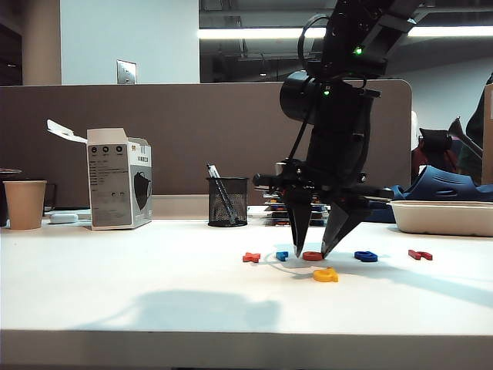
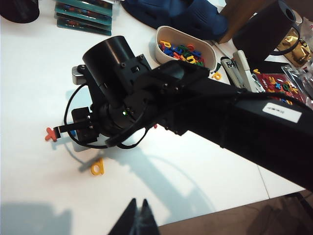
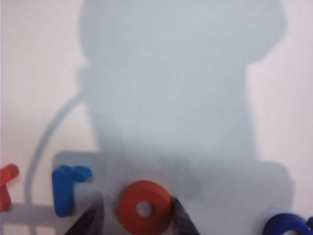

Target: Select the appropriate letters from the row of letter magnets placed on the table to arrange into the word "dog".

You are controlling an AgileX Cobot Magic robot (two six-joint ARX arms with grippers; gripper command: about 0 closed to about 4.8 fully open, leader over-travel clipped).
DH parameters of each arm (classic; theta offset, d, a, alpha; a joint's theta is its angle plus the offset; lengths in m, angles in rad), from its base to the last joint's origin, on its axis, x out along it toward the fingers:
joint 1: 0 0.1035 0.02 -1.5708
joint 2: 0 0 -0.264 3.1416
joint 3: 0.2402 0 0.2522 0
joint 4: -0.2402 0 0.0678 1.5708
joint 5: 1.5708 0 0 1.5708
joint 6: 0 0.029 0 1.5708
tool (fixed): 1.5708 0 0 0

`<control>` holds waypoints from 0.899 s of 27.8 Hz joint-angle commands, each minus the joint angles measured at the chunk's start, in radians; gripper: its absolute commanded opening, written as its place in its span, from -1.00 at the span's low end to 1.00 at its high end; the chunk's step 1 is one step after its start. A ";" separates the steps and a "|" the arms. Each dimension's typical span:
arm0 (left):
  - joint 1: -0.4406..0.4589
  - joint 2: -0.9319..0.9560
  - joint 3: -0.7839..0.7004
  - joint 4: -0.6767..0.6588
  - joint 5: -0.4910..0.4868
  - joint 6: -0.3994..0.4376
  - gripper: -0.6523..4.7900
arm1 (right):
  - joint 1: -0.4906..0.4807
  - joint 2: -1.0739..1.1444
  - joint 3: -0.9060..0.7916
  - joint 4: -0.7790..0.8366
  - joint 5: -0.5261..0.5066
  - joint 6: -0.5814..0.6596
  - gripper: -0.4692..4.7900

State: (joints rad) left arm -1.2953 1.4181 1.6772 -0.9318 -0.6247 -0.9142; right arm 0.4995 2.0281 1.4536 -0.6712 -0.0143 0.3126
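On the white table (image 1: 115, 285) lies the row of letter magnets: orange cross (image 1: 251, 257), light blue letter (image 1: 282, 255), orange-red ring "o" (image 1: 312, 256), dark blue letter (image 1: 366, 256) and dark red letter (image 1: 420, 254). A yellow letter (image 1: 325, 274) lies alone, nearer the front edge. My right gripper (image 1: 312, 251) points down with its open fingers astride the "o" (image 3: 145, 207), a gap showing beside one finger (image 3: 90, 218). My left gripper (image 2: 138, 208) is shut and empty over the table's front edge, apart from the letters.
A white tray (image 1: 443, 217) stands at the right rear, and a bowl of spare letters (image 2: 186, 49) shows in the left wrist view. A mesh pen cup (image 1: 228, 202), a printed box (image 1: 119, 179) and a paper cup (image 1: 25, 204) line the back.
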 commanded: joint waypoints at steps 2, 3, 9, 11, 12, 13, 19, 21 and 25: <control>0.001 -0.002 0.002 0.005 -0.003 0.001 -0.78 | -0.002 0.041 -0.023 -0.041 0.001 0.000 -0.14; 0.001 -0.002 0.002 0.005 -0.003 0.001 -0.78 | -0.002 0.041 -0.023 -0.046 0.001 0.000 -0.14; 0.001 -0.002 0.002 0.005 -0.003 0.001 -0.78 | -0.002 0.041 -0.023 -0.082 0.001 0.000 -0.15; 0.001 -0.002 0.002 0.005 -0.003 0.001 -0.78 | -0.002 0.041 -0.023 -0.087 0.001 0.000 -0.19; 0.001 -0.002 0.002 0.005 -0.003 0.001 -0.78 | -0.002 0.041 -0.023 -0.089 0.001 0.000 -0.19; 0.001 -0.002 0.002 0.005 -0.003 0.001 -0.78 | -0.002 0.041 -0.023 -0.093 0.001 0.000 -0.19; 0.001 -0.002 0.002 0.005 -0.003 0.001 -0.78 | -0.002 0.041 -0.023 -0.098 0.001 0.000 -0.34; 0.001 -0.002 0.002 0.005 -0.003 0.001 -0.78 | -0.002 0.041 -0.023 -0.106 0.001 0.000 -0.38; 0.001 -0.003 0.002 0.005 -0.003 0.001 -0.78 | -0.002 0.041 -0.023 -0.116 0.001 0.000 -0.38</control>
State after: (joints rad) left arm -1.2953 1.4181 1.6772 -0.9318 -0.6247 -0.9146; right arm 0.4995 2.0300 1.4582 -0.6930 -0.0051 0.3092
